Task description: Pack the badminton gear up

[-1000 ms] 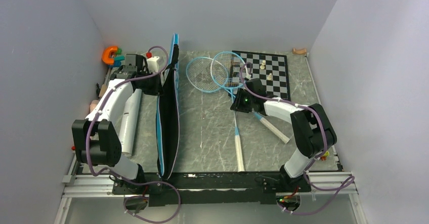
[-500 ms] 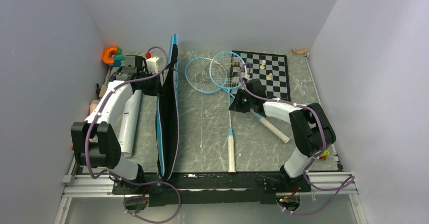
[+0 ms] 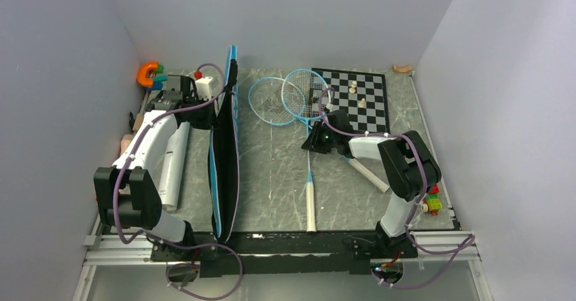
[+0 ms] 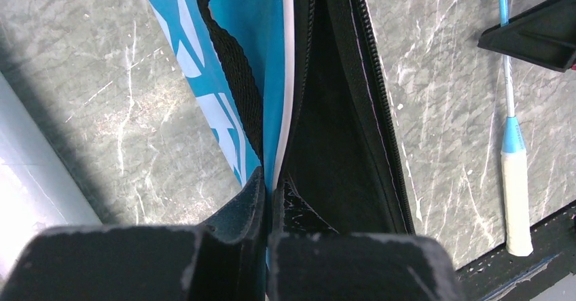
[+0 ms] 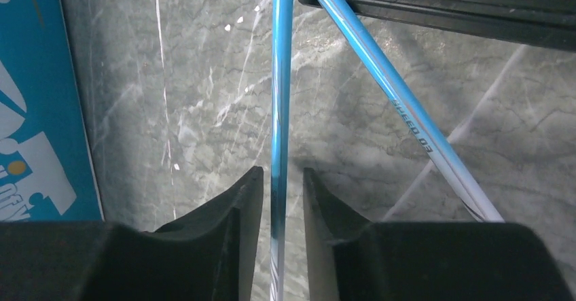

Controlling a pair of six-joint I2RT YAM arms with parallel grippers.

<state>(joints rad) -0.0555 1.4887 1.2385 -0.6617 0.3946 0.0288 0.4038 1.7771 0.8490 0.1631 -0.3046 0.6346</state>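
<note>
- The right gripper [image 5: 282, 182] has its jaws drawn in on the thin blue shaft of one racket [image 3: 310, 202], about to pinch it a little below the head. The white handle points back toward the arm bases.
- The left gripper [image 4: 270, 193] is clamped tight on the upper edge of the blue racket bag [image 3: 225, 172]. The bag stands on its side, left of the rackets, with its black inside showing toward them.
- To do this well, I'd lift the racket just clear of the table [image 3: 272, 179] and line it up with the bag's length. Then it should go in slowly, because a shaft that thin could twist in the pinch.
- The second racket [image 5: 380, 77] crosses the first one's shaft right beside the fingers, and the two heads overlap, so it may get dragged along.
- The chessboard [image 3: 370, 104] with its pale pieces lies just right of the heads, and a swinging head could knock them.
- A long white tube [image 3: 173, 165] lies left of the bag, under the left arm. I can't make out any shuttlecocks.
</note>
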